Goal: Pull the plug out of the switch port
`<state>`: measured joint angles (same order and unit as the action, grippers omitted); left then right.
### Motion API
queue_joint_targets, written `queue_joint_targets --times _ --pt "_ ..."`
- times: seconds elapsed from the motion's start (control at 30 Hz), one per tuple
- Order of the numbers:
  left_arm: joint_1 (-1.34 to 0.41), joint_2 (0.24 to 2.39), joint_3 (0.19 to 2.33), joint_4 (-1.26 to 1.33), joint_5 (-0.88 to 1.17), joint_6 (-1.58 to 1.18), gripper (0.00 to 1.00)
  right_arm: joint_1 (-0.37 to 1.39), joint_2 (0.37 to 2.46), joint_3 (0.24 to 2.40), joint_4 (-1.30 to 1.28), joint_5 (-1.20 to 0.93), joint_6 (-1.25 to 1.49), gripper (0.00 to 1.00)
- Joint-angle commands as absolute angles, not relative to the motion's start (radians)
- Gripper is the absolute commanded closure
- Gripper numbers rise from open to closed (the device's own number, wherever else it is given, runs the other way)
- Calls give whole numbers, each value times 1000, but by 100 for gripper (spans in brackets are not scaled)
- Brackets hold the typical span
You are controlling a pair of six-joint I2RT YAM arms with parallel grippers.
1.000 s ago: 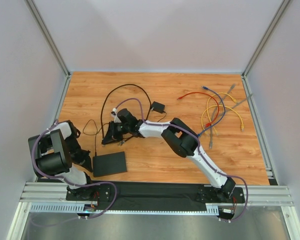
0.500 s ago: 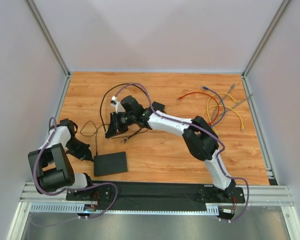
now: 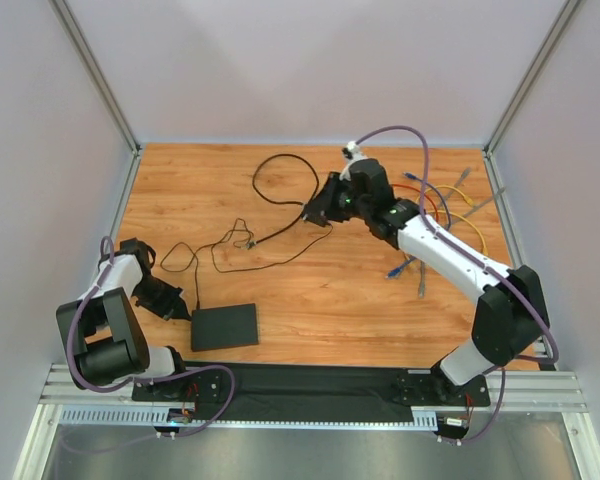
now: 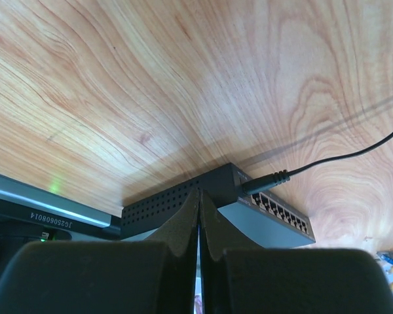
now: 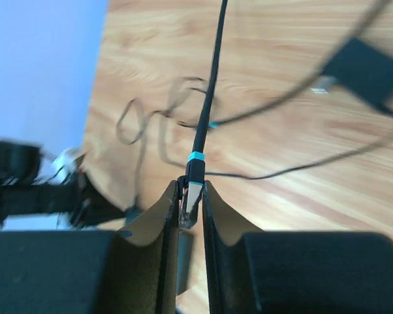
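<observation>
Two grippers, both closed: your right gripper (image 5: 190, 188) clamps the plug (image 5: 191, 204), well apart from the switch port (image 3: 223, 326); your left gripper (image 4: 198, 196), jaws together, sits just beside the switch port's left edge.

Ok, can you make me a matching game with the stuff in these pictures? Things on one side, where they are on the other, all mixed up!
Things:
1. switch box
2. plug with the blue band
3. colourful cables
4. thin black cord

Places:
A. plugged into the side of the box
B. pinched in the right gripper
C. lying loose over on the right
D. lying flat, right beside the left gripper

Pairs: 1-D, 2-B, 3-C, 4-A
</observation>
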<state>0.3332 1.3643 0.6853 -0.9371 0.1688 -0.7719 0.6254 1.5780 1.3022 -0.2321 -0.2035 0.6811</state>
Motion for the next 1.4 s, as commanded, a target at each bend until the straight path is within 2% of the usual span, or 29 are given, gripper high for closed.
queue_joint_targets --times 0.0,0.13,0.23,0.33,0.43,0.6,0.7,0.8,0.87,0.9,0.97,1.03,1.07,1.23,1.37 --pt "327 1345 706 -937 196 -747 100 549 1491 1183 -239 -80 686 100" --pt "327 1333 710 -945 198 -742 100 354 1349 880 -60 -251 829 100" --pt "327 1331 704 -950 190 -738 100 253 1273 777 52 -361 902 100" --pt "325 1324 701 -951 193 -738 100 146 1217 733 9 -365 894 100" --pt "327 1321 706 -956 196 -736 100 71 1203 759 -93 -357 801 100" --pt "327 1309 709 -966 193 -729 100 -29 1284 934 -306 -269 618 100" --pt "325 1302 701 -968 193 -726 100 -70 1340 972 -351 -229 571 100" --pt "325 1301 696 -962 207 -721 100 -89 1431 1014 -379 -278 564 100" --pt "327 1293 698 -965 206 -719 100 -107 1478 1005 -301 -371 624 100" --pt "327 1290 703 -966 204 -718 100 -118 1485 990 -231 -491 677 100" --pt "327 1287 706 -971 206 -715 100 -135 1508 893 120 -621 943 100" --pt "327 1282 713 -977 203 -713 100 -91 1549 972 120 -691 968 100" --pt "325 1281 716 -979 201 -713 100 -25 1584 1088 57 -704 948 100" --pt "325 1282 719 -982 206 -713 100 81 1618 1196 141 -602 1037 100" --pt "325 1272 721 -988 206 -709 100 74 1715 1340 -51 -450 937 100"
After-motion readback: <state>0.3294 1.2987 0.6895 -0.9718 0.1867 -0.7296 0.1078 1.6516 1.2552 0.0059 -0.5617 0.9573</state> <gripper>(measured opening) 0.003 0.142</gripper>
